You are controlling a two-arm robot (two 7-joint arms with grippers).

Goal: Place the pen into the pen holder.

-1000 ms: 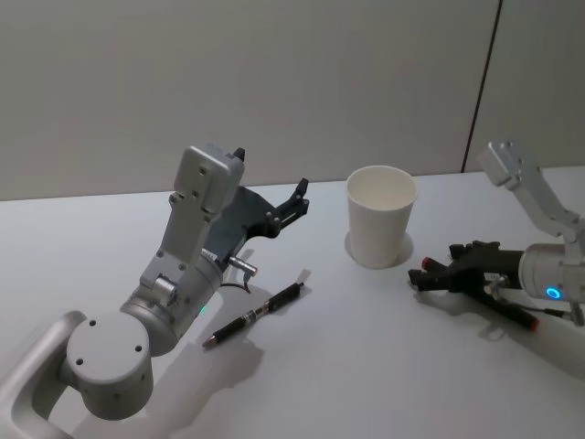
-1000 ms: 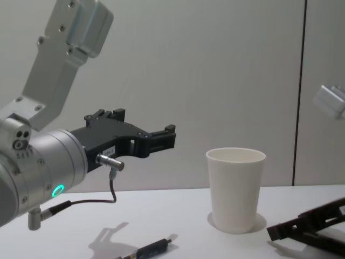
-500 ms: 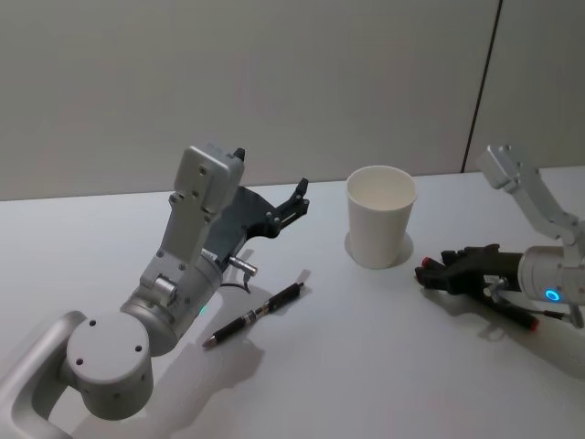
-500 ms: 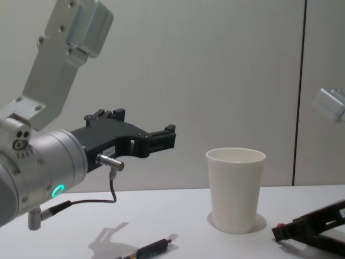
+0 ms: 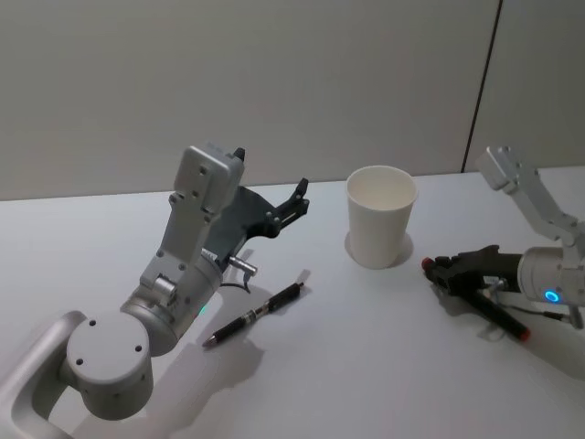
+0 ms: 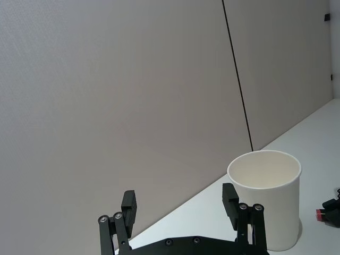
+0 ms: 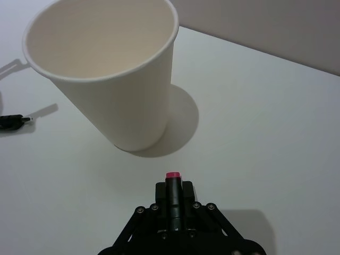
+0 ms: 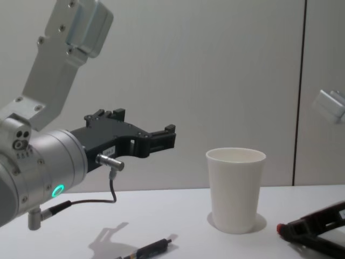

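Jaws of the right gripper (image 5: 441, 268), at lower right, were clamped on a red-tipped pen (image 7: 171, 176) beside the pen holder (image 5: 379, 229); the left gripper (image 5: 299, 198), centre-left, gaped empty.

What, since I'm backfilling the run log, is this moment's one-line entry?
right gripper: jaws shut on red-tipped pen, near cup | left gripper: jaws open, raised | cup: upright | black pen: on table

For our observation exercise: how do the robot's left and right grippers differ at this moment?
The left gripper is open and empty; the right gripper is shut on a red-tipped pen. The left gripper hangs high above the table; the right gripper sits low, near its surface. Both are black and face the white cup.
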